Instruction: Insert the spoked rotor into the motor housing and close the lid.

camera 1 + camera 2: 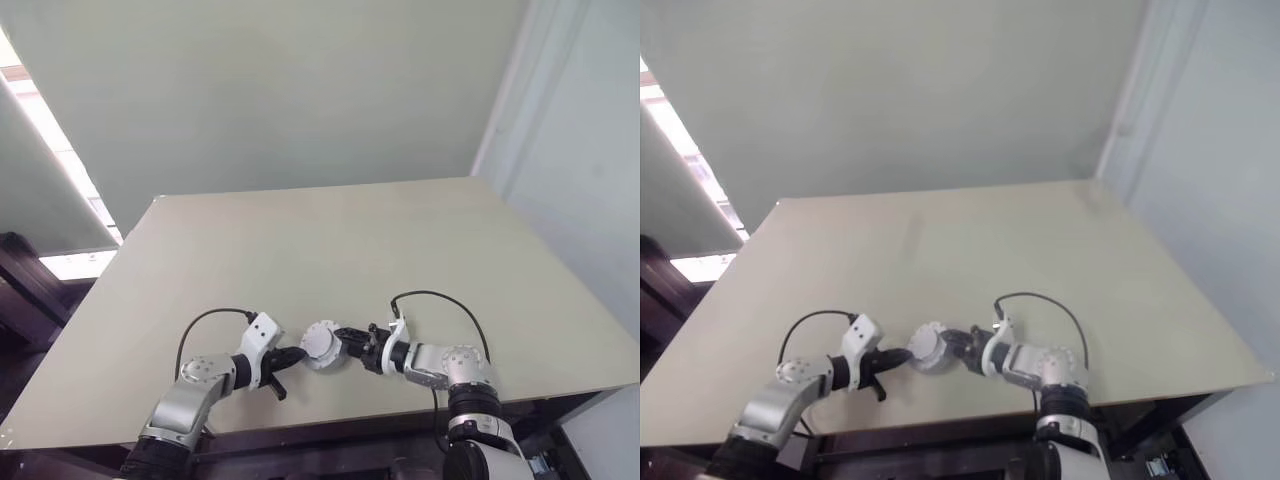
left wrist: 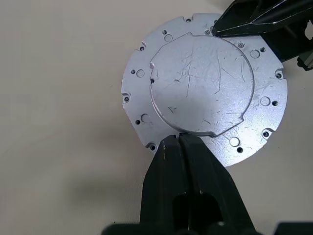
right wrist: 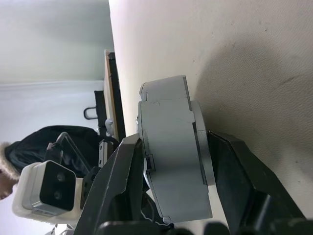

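Motor housing (image 3: 173, 156) between right jaws

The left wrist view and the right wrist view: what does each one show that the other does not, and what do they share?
Left wrist view: the flat round face of the motor housing, with small holes around its flange, and the shut left gripper at its edge. Right wrist view: the housing side-on, thick, clamped between the right gripper fingers, and a person in the background. Both show the housing, the table and the other arm's gripper.
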Tool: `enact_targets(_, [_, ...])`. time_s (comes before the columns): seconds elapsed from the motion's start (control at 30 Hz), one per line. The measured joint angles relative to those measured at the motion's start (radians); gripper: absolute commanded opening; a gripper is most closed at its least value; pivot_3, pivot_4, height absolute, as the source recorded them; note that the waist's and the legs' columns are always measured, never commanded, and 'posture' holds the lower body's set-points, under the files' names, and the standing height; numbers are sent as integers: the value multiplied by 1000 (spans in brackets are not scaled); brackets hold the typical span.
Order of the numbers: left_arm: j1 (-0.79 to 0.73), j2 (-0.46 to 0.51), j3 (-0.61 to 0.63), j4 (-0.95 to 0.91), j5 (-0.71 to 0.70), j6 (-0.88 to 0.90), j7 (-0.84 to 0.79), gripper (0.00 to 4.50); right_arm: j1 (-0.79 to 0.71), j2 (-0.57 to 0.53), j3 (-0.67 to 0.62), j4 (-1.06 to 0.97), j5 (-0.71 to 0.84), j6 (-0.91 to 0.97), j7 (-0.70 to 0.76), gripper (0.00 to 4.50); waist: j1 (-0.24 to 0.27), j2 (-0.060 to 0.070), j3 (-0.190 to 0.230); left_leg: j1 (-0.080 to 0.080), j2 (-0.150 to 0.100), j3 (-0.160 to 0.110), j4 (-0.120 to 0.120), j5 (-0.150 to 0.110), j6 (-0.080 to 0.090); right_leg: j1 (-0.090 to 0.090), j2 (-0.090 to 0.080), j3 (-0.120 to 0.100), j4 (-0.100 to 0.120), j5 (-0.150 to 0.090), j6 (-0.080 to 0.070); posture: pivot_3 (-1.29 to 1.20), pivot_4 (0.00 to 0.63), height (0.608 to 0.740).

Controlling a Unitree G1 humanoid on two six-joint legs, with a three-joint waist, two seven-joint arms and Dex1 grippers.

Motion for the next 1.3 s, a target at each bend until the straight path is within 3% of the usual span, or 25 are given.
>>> enact_targets(0.13, [0,-11,12,1,-3,16,7,0,4,0,2,-4,0,-1,0,1795,0,0,0,0,0,0,0,0,0,0,0,0,0,0,0,0,0,740])
enact_targets(0.27, [-12,-17,48,-5,-53,126,9,709,4,1,3,-2,1,-2,0,1794,-1,0,0,0,0,0,0,0,0,0,0,0,0,0,0,0,0,740])
enact_targets(0.5, [-6,1,116,-33,-167,318,-9,3188,4,1,4,23,22,-2,-2,1775,-14,-1,1,-3,0,0,0,0,0,-3,1,1,0,0,0,0,0,740])
enact_targets(0.63, [-10,-13,240,-21,-263,418,28,4500,9,1,-24,49,59,-10,-9,1770,-22,-2,2,-4,1,0,-1,0,0,-5,1,1,0,0,0,0,0,740])
enact_targets(1.03, [0,-132,526,-20,-522,680,196,4500,26,1,-97,47,257,-61,-62,1769,-22,-5,5,-5,0,1,-1,0,0,-5,1,2,0,0,0,0,0,740])
enact_targets(1.3, [-32,-322,731,-20,-766,783,386,4500,14,3,-52,-25,333,-40,-105,1769,-22,-6,5,-5,0,2,0,0,0,-5,1,3,0,1,1,0,0,740])
